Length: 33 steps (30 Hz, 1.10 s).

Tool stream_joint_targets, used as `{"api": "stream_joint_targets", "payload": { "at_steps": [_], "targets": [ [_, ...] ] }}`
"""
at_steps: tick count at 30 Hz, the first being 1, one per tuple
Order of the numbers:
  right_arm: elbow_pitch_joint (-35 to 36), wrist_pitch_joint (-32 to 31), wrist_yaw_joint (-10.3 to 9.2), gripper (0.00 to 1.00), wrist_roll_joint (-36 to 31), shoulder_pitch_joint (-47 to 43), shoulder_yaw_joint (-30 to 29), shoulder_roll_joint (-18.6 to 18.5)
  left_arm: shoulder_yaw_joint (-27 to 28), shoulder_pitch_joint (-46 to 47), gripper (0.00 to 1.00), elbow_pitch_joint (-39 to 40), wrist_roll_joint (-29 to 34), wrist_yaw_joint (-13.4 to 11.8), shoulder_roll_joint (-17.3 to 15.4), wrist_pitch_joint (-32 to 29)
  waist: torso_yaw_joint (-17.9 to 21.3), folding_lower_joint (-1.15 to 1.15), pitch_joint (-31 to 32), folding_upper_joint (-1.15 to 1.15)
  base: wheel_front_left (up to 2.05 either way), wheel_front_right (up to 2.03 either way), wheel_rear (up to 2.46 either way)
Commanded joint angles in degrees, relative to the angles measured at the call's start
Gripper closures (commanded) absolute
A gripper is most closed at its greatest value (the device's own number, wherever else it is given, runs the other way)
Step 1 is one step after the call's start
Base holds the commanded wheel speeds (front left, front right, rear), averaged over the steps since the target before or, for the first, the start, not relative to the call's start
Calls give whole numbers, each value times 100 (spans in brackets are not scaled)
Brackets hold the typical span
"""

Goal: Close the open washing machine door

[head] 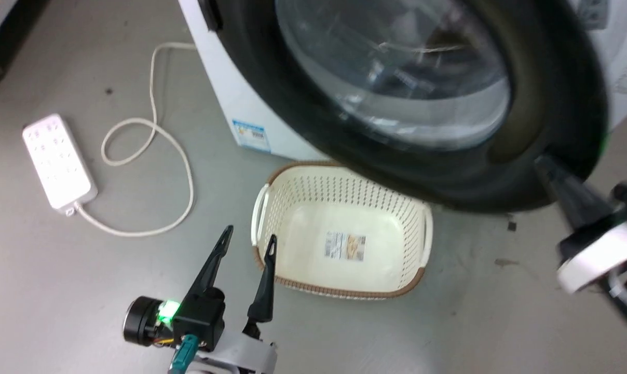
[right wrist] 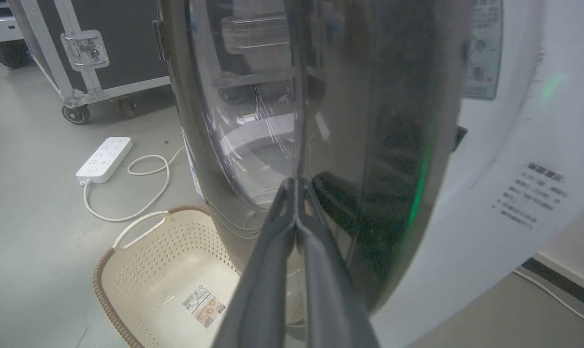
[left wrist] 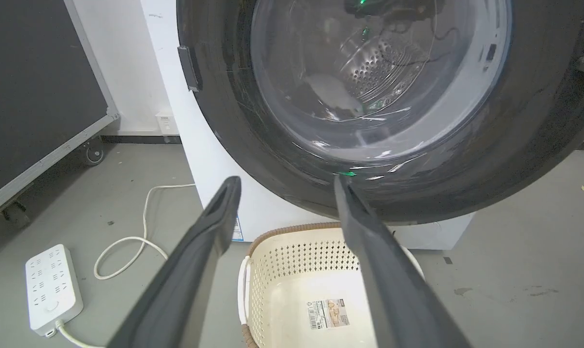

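Note:
The washing machine door, round and black-rimmed with a bulging clear glass bowl, stands partly swung toward the white washing machine. My right gripper is shut, its fingertips pressing against the door's black rim at the lower right. In the right wrist view the shut right gripper touches the glossy door edge-on, with the machine's white front just beyond. My left gripper hangs open over the floor, apart from the door. The steel drum shows through the glass.
A cream perforated basket sits on the grey floor below the door. A white power strip with a looping cord lies at the left. A black wheeled flight case stands behind, left of the machine.

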<state>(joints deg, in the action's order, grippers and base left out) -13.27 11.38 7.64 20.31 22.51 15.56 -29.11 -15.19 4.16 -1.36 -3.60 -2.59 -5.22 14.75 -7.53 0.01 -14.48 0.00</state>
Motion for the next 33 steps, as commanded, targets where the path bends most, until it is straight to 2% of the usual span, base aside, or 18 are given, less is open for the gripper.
{"api": "stream_joint_targets", "payload": {
  "at_steps": [1,6,10,11,15,20,22,28,33],
  "targets": [
    [-78,-27,-15,100,73,177,-56,-144,-7,98,0,-4,31,3,21,25,-110,-1,-156,0,0,0,0],
    [-559,-136,-15,100,495,863,-99,-518,-77,247,0,-6,64,-7,102,25,-217,-1,-402,0,0,0,0],
    [-1002,-209,-15,100,636,1453,-151,-656,-110,346,0,-6,80,-22,140,25,-266,-1,-547,0,0,0,0],
    [-1374,-218,-15,100,713,1887,-218,-684,-126,416,0,-23,85,-28,161,25,-291,-1,-624,0,0,0,0],
    [-1779,-146,-15,100,712,2229,-229,-681,-128,478,0,-55,86,-36,179,25,-294,-1,-622,0,0,0,0],
    [-2078,71,-15,100,699,2099,-73,-498,-62,417,0,-108,62,-21,188,25,-228,-1,-322,0,0,0,0],
    [-2125,177,-15,0,670,1939,-32,-407,-14,357,0,-122,43,5,187,25,-164,-1,-144,0,0,0,0],
    [-1943,340,-15,0,506,1130,-166,32,201,78,0,-190,-18,79,132,25,172,-1,512,0,0,0,0],
    [-1238,359,-15,0,94,128,-655,530,365,-148,0,-200,-13,94,75,25,489,-1,969,0,0,0,0]
  ]
}}
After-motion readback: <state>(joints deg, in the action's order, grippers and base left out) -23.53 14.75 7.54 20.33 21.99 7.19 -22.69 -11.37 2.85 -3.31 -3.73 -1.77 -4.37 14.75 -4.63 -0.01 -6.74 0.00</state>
